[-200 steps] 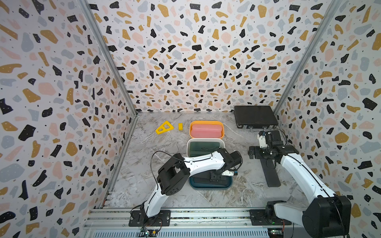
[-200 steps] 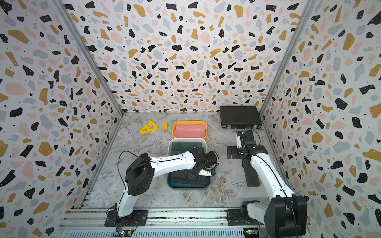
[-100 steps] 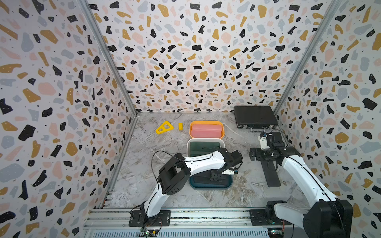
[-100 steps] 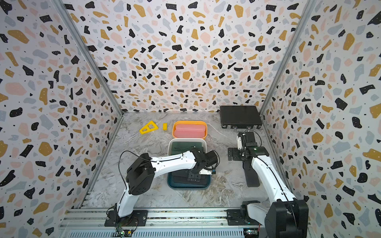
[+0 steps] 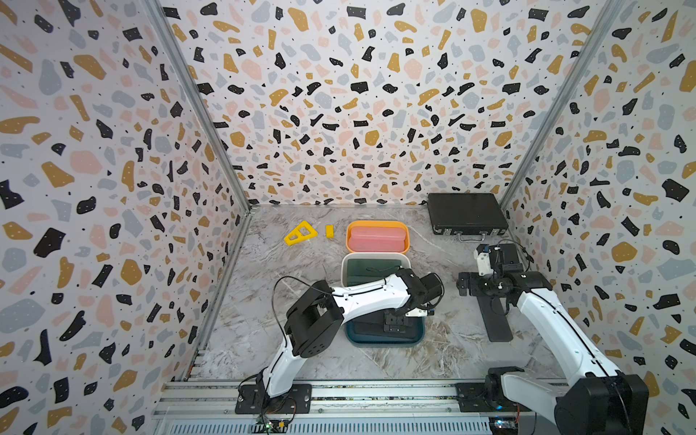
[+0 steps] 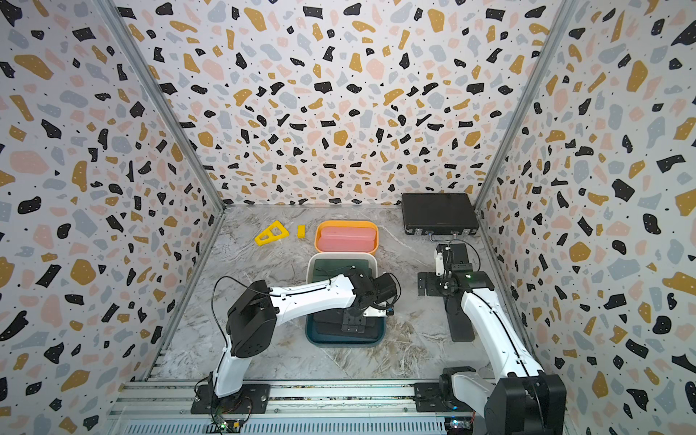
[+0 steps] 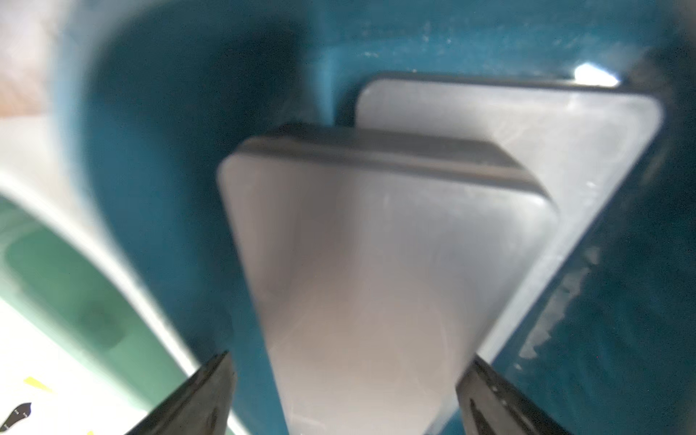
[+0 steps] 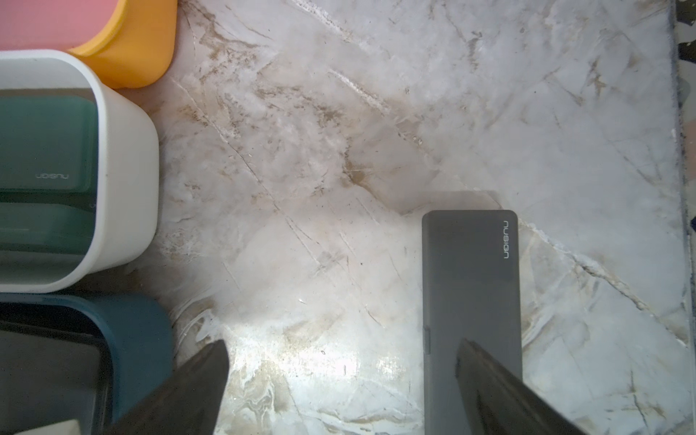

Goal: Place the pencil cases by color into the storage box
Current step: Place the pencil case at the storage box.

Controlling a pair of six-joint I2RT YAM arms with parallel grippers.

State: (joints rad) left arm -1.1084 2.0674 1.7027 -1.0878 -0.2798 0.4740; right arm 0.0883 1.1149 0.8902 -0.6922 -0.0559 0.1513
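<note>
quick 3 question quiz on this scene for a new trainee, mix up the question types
1. True or false: the orange bin holds pink pencil cases.
2. Which bin is the left gripper over? A) orange B) white C) teal
3. Fill in: one black pencil case lies on the table, partly under the ___ gripper.

Key
1. True.
2. C. It is above the teal bin, jaws open, with black cases lying below it.
3. Right. The right gripper is open and not gripping it.
</note>
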